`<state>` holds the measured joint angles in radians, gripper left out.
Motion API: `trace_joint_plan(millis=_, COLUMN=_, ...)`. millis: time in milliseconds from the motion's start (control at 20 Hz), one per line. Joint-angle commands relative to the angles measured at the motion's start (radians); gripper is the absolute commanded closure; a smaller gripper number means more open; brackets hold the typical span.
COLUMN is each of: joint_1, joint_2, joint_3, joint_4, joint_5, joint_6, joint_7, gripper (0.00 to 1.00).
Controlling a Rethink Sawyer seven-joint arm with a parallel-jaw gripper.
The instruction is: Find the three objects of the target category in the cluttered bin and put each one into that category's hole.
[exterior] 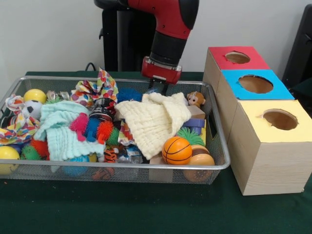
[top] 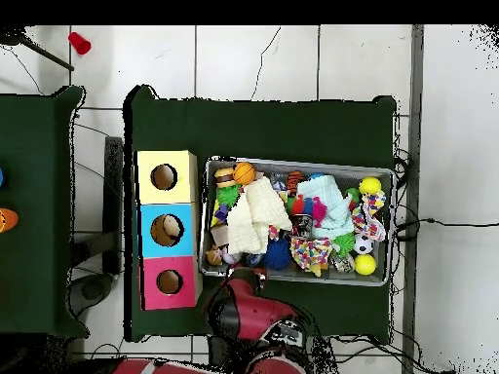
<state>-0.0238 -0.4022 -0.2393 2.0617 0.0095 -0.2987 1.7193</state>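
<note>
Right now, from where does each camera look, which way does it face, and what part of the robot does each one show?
Front view: sits across the table, low, looking over the wire bin toward the robot; shows the red and black arm coming down to the gripper at the bin's far edge.
Overhead view: sits above the table, looking straight down; shows the arm reaching up from the bottom.
Both share the bin, the cream cloth and the red, blue and yellow hole boxes, turned half round.

Green table (exterior: 122, 209): bin (exterior: 222, 163), boxes (exterior: 273, 161).
</note>
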Motion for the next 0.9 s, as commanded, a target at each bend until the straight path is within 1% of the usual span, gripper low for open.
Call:
trace_joint_plan(millis=50, joint_1=0.065, joint_2=-0.187, joint_3=0.025, joint_4=0.062, joint_5=0.088, joint_6=0.221, joint_7=0.202, gripper=1.0)
trace_joint_plan(millis=200, joint_1=0.11, joint_2=-0.248, joint_3=-0.019, joint_4=0.052, joint_5=0.106, joint_6=0.306, joint_7=0.18, gripper=1.0)
trace_joint_plan(millis=350, joint_1=0.142, joint_2=-0.275, joint_3=-0.044, joint_4=0.036, joint_5=0.117, joint_6=0.376, joint_7=0.177, gripper=1.0)
trace_joint_plan(millis=450, joint_1=0.149, joint_2=-0.288, joint_3=-0.043, joint_4=0.03, joint_5=0.117, joint_6=0.413, joint_7=0.181, gripper=1.0)
trace_joint_plan(millis=600, joint_1=0.157, joint_2=-0.308, joint_3=-0.028, joint_4=0.029, joint_5=0.123, joint_6=0.441, joint_7=0.2, gripper=1.0)
trace_joint_plan(millis=700, joint_1=0.179, joint_2=-0.322, joint_3=-0.037, joint_4=0.005, joint_5=0.141, joint_6=0.485, joint_7=0.215, gripper=1.0)
trace_joint_plan(millis=900, joint_1=0.2, joint_2=-0.356, joint_3=-0.034, joint_4=-0.011, joint_5=0.176, joint_6=0.538, joint_7=0.24, gripper=1.0)
